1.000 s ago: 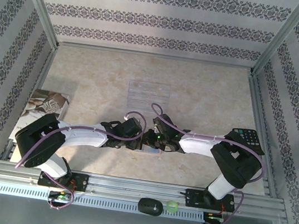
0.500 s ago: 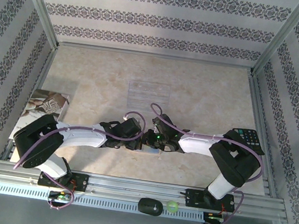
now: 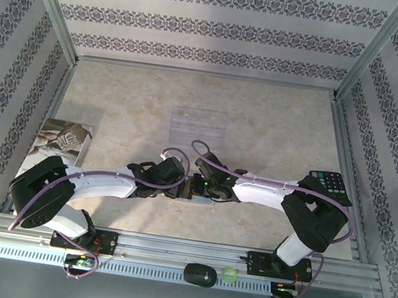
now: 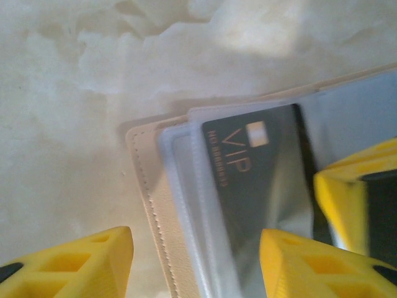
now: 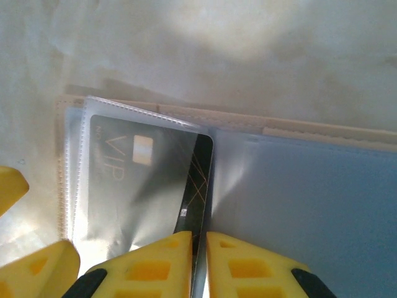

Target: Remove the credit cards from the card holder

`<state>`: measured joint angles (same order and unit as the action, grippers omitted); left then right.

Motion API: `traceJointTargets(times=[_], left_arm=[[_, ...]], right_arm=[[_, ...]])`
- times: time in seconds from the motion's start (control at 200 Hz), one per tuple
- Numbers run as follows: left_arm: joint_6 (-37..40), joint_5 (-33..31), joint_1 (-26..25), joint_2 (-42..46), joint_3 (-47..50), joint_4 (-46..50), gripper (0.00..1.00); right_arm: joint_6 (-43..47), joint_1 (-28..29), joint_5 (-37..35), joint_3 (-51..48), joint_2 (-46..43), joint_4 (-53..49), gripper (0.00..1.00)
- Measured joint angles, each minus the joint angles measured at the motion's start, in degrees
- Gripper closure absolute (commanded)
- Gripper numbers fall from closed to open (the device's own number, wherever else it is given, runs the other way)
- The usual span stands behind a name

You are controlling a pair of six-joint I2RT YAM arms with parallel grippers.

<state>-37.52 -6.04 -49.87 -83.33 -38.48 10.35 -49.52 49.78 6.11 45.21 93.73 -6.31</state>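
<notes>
The card holder (image 3: 203, 200) lies open on the table between both arms, its tan stitched edge (image 4: 146, 192) and pale blue-grey inside (image 5: 310, 205) in view. A black credit card (image 5: 202, 177) marked VIP sits in a clear sleeve, one long edge sticking out. My right gripper (image 5: 200, 268) is slightly open at that exposed edge. My left gripper (image 4: 198, 273) stands open, straddling the holder's end, with one finger (image 4: 93, 264) over the table and the other over the sleeve. In the top view the left gripper (image 3: 178, 185) and right gripper (image 3: 201, 187) almost meet. The pale card is hidden.
A clear tray (image 3: 197, 125) lies farther back at mid-table. A printed booklet (image 3: 57, 144) is at the left edge and a black keypad device (image 3: 332, 185) at the right. A mouse (image 3: 199, 275) and a green ball (image 3: 229, 275) rest on the front rail.
My left gripper's jaws have opened wider. Both wrists have shifted slightly left over the holder, and the left arm has risen slightly.
</notes>
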Motion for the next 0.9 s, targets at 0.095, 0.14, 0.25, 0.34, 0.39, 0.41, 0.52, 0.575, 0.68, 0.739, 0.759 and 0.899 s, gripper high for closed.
traceJointTargets(times=[0.095, 0.14, 0.25, 0.34, 0.39, 0.41, 0.52, 0.575, 0.68, 0.739, 0.759, 0.899], left_arm=[[0.0, -0.2, 0.0, -1.5, 0.0, 0.0, 0.44], [0.0, -0.2, 0.0, -1.6, 0.0, 0.0, 0.44], [0.0, -0.2, 0.0, -1.6, 0.0, 0.0, 0.44], [0.0, -0.2, 0.0, -1.6, 0.1, 0.0, 0.46], [0.0, -0.2, 0.0, -1.6, 0.1, 0.0, 0.46], [0.0, -0.2, 0.0, -1.6, 0.1, 0.0, 0.46], [0.0, -0.2, 0.0, -1.6, 0.1, 0.0, 0.47], [0.0, -0.2, 0.0, -1.6, 0.2, 0.0, 0.47], [-0.3, 0.0, 0.0, -1.6, 0.7, -0.6, 0.46], [-0.5, 0.0, 0.0, -1.3, 1.0, -1.0, 0.46], [-0.5, 0.0, 0.0, -1.2, 1.1, -1.0, 0.46], [-0.8, 0.0, 0.0, -1.0, 1.4, -1.3, 0.46]], right_arm=[[0.9, 0.7, -2.3, 0.9, 0.0, -2.4, 0.83], [1.4, 1.1, -3.3, 1.2, 0.0, -3.3, 0.81], [2.0, 1.5, -5.3, 1.4, -0.7, -4.7, 0.75], [3.1, 1.5, -5.8, 1.1, -2.5, -4.6, 0.7], [3.5, 1.5, -5.8, 1.0, -4.0, -4.4, 0.69], [3.7, 1.4, -5.6, 1.0, -4.5, -4.2, 0.69], [3.8, 1.0, -2.9, 1.0, -5.4, -2.3, 0.68], [3.4, 0.6, -1.0, 0.7, -4.9, -1.0, 0.68], [2.3, 0.2, 2.2, -0.6, -3.7, 1.7, 0.71], [1.6, 0.0, 3.3, -1.1, -2.9, 2.3, 0.71], [1.5, -0.2, 3.6, -1.3, -2.7, 2.5, 0.71], [0.3, -0.9, 4.3, -2.4, -2.6, 3.2, 0.72]])
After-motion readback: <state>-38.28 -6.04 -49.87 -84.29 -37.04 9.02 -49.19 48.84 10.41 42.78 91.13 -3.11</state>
